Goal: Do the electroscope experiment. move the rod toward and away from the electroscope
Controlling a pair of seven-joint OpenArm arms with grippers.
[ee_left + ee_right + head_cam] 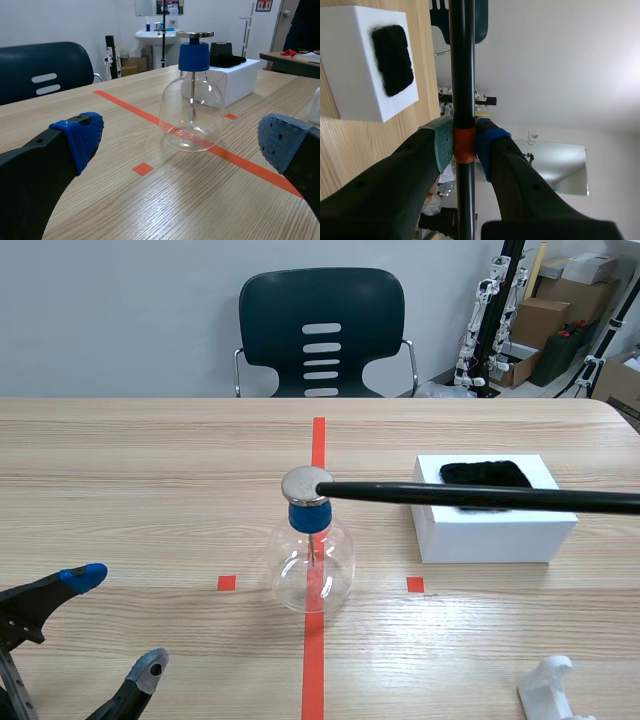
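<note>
Plain pale wall (120, 310) out back, dark plastic chair (322, 330) pushed up to the far edge of the wooden table (130, 460). Well ahead of the left gripper (182, 142) there's a white sink (150, 36); cardboard boxes (540, 320) are stacked beyond the table's far corner.

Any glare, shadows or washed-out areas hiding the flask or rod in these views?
Scene view: even light, a highlight on the metal disc, red tape showing through the glass flask. Left wrist view: faint reflections on the flask, nothing hidden. Right wrist view: bright wall behind the dark rod.
</note>
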